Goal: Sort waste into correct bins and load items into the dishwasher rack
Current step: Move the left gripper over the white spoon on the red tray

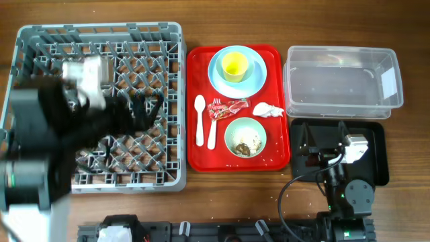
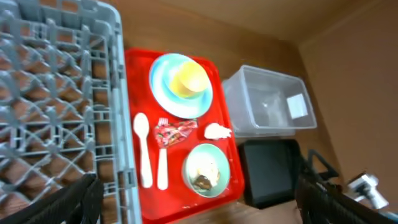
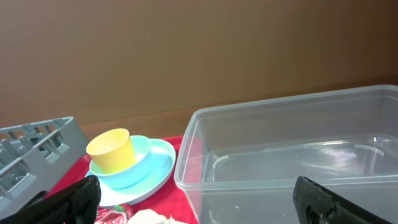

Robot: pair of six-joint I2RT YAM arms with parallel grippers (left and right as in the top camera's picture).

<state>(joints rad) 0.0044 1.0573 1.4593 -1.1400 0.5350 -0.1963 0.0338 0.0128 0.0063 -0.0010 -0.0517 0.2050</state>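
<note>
The grey dishwasher rack (image 1: 161,40) stands at the left. My left arm is blurred above it, and its gripper (image 1: 138,111) (image 2: 198,214) is open wide and empty. The red serving tray (image 1: 201,158) holds a light-blue plate (image 1: 259,81) with a mint bowl and a yellow cup (image 1: 235,65) stacked on it. It also holds a white spoon (image 1: 199,119), a fork (image 1: 213,128), the red wrapper (image 1: 230,109), a white tissue (image 1: 267,109) and a mint bowl (image 1: 245,137) with food scraps. My right gripper (image 1: 321,142) (image 3: 196,205) is open and empty over the black tray (image 1: 376,161), facing the clear tub (image 1: 342,81).
Small crumbs lie on the red tray's front right corner and on the table near it. The rack's pegs are bare where they show. The arm bases and cables sit along the table's front edge. A brown wall stands behind the tub.
</note>
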